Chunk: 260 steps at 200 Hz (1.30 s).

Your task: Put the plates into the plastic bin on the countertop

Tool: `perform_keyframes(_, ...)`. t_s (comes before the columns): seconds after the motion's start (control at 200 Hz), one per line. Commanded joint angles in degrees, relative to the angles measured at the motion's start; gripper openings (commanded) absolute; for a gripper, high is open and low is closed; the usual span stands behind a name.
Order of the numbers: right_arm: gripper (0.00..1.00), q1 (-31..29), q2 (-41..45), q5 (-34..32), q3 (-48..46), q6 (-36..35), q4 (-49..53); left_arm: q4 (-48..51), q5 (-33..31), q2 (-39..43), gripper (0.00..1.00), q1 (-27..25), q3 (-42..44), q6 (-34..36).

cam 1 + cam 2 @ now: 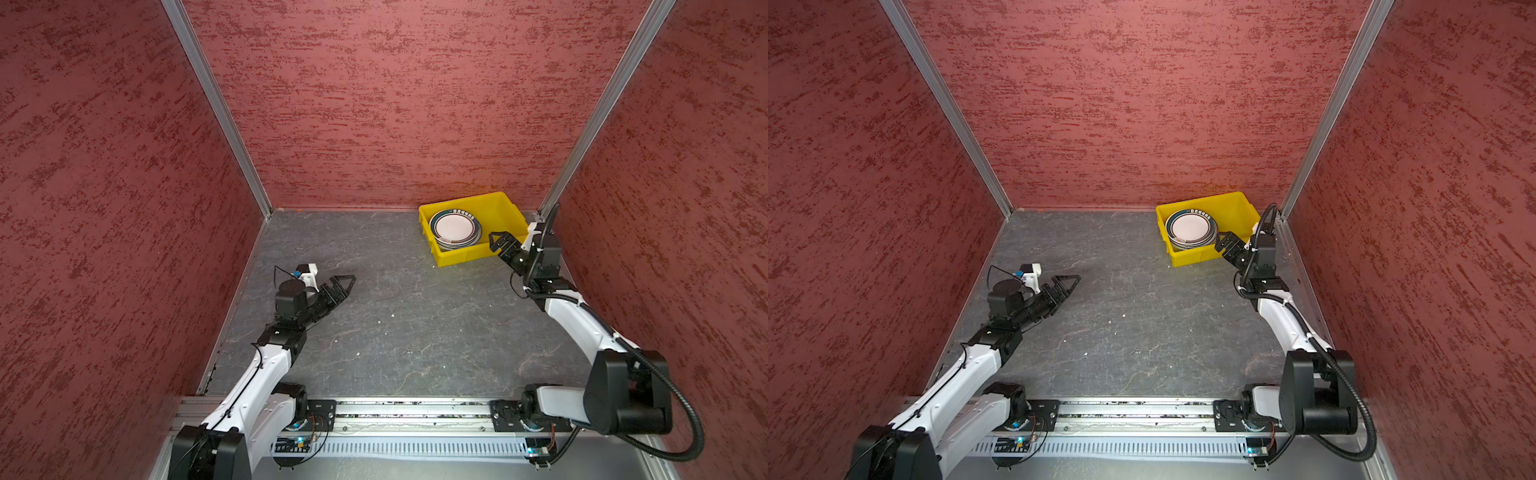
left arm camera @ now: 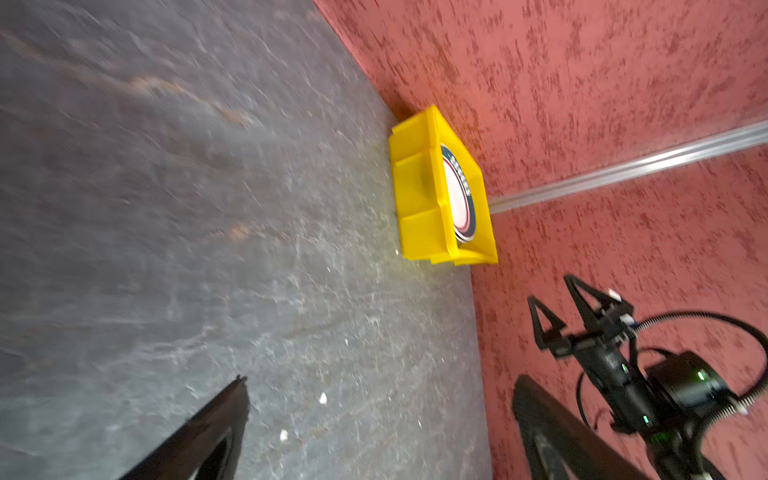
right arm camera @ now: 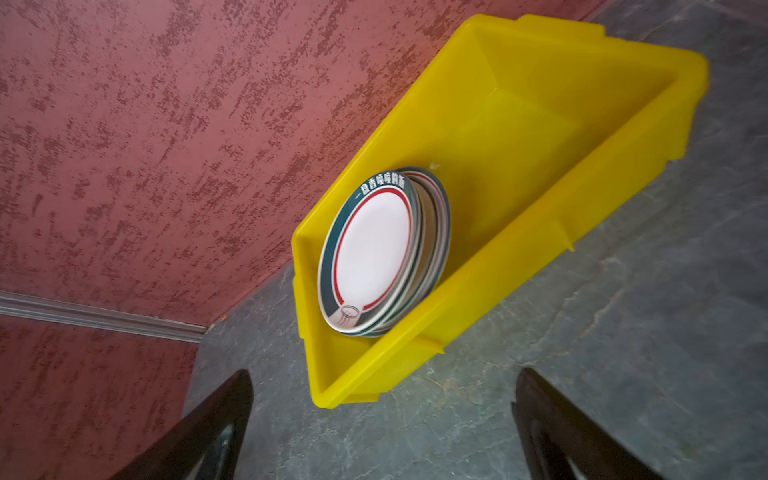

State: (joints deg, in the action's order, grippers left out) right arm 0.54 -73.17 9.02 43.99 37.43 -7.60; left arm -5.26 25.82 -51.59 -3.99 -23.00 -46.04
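- Right gripper fingers frame the right wrist view at its near edge; the jaws stand wide apart with nothing between them.
- Both top views place the right gripper just beside the near right end of the plastic bin. The right wrist view shows a gap between the fingertips and the bin wall.
- Left gripper is likewise released and empty. It sits well above the left side of the countertop, turned on its side and well apart from the bin.
- From the left wrist view, the right gripper's two fingers are seen spread and bare.
- Plates lie stacked flat inside the plastic bin, at its left end as seen in both top views.
- Top plate: white centre, thin red ring, dark green rim with white characters. Rims of further plates show beneath it; their number cannot be told.
- Bin position: far right corner of the countertop, set at an angle, close to the red back wall.
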Motion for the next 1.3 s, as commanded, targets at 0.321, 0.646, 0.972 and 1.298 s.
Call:
perform_keyframes(0.321,0.99,0.07,15.33,-33.98,-22.55,-18.54,-23.56,-7.72,-18.84,1.5,0.99,9.21,1.69,24.96)
perform_keyframes(0.646,0.99,0.26,8.13,-40.77,-31.28,-23.77,-38.95,-35.04,-33.59,-2.2,0.99,9.83,17.15,37.55)
perform_keyframes(0.972,0.99,3.88,-4.6,-33.39,-31.62,-25.14,-54.14,-49.57,-25.05,-21.17,0.99,10.36,11.62,40.92)
perform_keyframes(1.298,0.99,5.79,-7.71,-21.66,-30.18,-28.06,-55.31,-68.23,-20.94,-37.43,0.99,9.71,12.61,42.68)
